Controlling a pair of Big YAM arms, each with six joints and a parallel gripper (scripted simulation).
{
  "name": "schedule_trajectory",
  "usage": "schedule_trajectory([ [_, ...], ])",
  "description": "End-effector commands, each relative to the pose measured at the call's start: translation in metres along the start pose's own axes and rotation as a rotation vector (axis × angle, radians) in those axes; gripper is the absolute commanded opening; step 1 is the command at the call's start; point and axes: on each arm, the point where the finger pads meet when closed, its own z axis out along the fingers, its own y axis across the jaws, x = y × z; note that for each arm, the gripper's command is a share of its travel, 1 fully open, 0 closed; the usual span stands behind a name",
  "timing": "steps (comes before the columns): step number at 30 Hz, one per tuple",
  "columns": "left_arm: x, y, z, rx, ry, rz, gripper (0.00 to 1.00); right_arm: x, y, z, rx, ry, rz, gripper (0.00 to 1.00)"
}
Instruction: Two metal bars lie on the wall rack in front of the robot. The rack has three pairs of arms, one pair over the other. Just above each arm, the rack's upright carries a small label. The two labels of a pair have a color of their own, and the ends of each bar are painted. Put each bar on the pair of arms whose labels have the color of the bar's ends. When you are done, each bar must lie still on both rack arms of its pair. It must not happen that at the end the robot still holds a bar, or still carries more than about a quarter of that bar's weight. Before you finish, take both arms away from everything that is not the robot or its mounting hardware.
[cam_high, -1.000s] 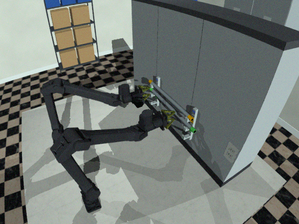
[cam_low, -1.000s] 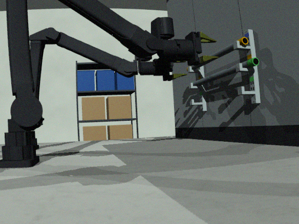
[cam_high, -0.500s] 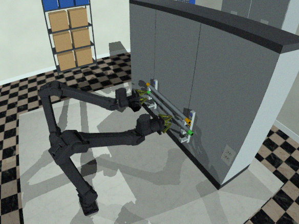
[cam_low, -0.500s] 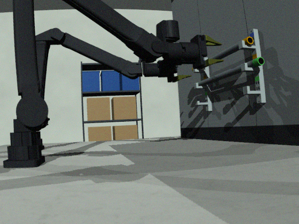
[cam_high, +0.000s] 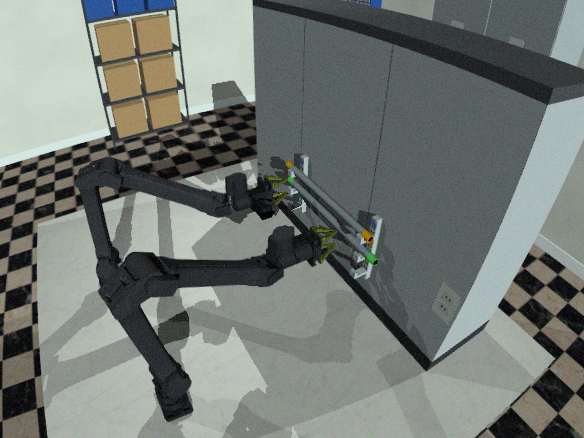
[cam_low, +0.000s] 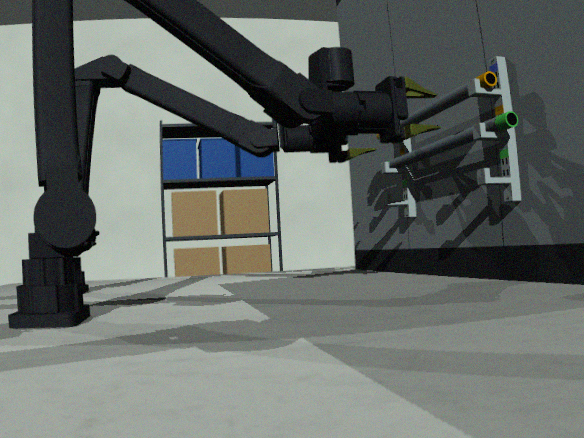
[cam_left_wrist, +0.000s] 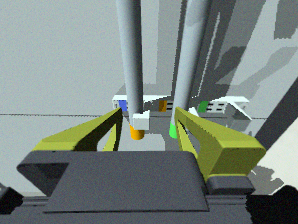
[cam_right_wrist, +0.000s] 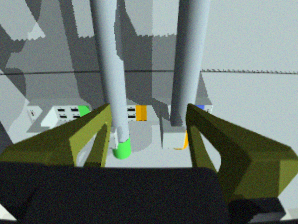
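Top view: the orange-ended bar (cam_high: 330, 200) (cam_low: 450, 102) (cam_left_wrist: 131, 60) (cam_right_wrist: 189, 60) lies on the rack's (cam_high: 373, 255) (cam_low: 514, 175) (cam_left_wrist: 240, 100) (cam_right_wrist: 49, 118) blue-labelled top pair; the green-ended bar (cam_high: 325, 215) (cam_low: 440, 147) (cam_left_wrist: 189, 75) (cam_right_wrist: 111, 60) is on the orange-labelled middle pair. The left end effector (cam_high: 281, 189) (cam_low: 370, 140) (cam_left_wrist: 148, 112) is parted and gripping nothing, likewise the right end effector (cam_high: 332, 243) (cam_low: 436, 111) (cam_right_wrist: 148, 110), at its five o'clock.

Orange-ended bar (cam_low: 445, 103) on top rack arms (cam_low: 487, 89).
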Motion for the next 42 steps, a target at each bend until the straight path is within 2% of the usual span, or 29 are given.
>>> schedule_trajectory([
  [1, -0.009, 0.001, 0.004, -0.027, -0.007, -0.012, 0.59, 0.004, -0.005, 0.004, 0.029, 0.006, 0.007, 0.58],
  [24, -0.010, -0.004, 0.007, -0.008, -0.007, -0.009, 0.59, 0.005, 0.000, 0.006, 0.024, 0.012, 0.007, 0.58],
  [42, -0.010, -0.020, 0.007, -0.002, -0.006, -0.008, 0.59, 0.011, 0.015, 0.006, 0.027, 0.017, 0.009, 0.58],
])
